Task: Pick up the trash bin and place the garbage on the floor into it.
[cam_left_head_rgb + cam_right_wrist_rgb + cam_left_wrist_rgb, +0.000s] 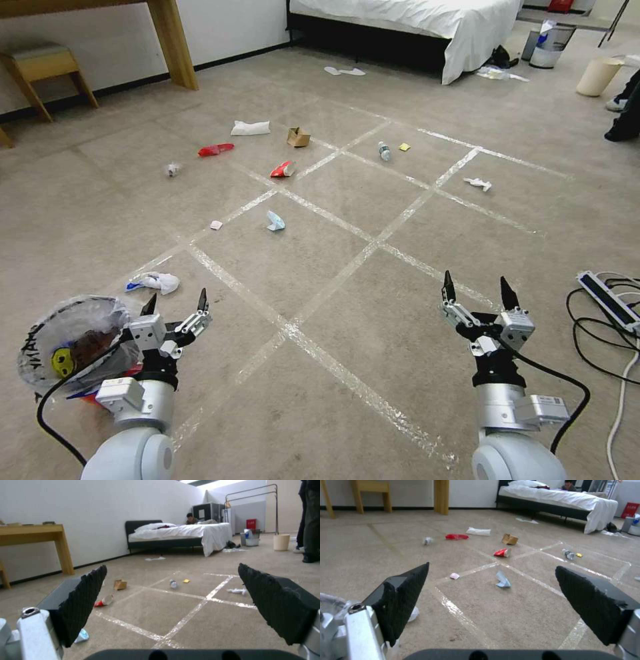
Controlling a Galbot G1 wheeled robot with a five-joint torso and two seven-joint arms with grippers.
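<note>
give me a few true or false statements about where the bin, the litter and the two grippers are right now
1. The trash bin sits on the floor beside the left gripper. True.
2. The right gripper is shut on the clear bottle. False: its jaws are open and empty, and the bottle lies far ahead on the carpet.
3. The small cardboard box lies on the carpet. True.
4. The left gripper is lifting the bin off the floor. False: its jaws are open and hold nothing.
5. The bin has no liner. False: a clear plastic bag lines it.
</note>
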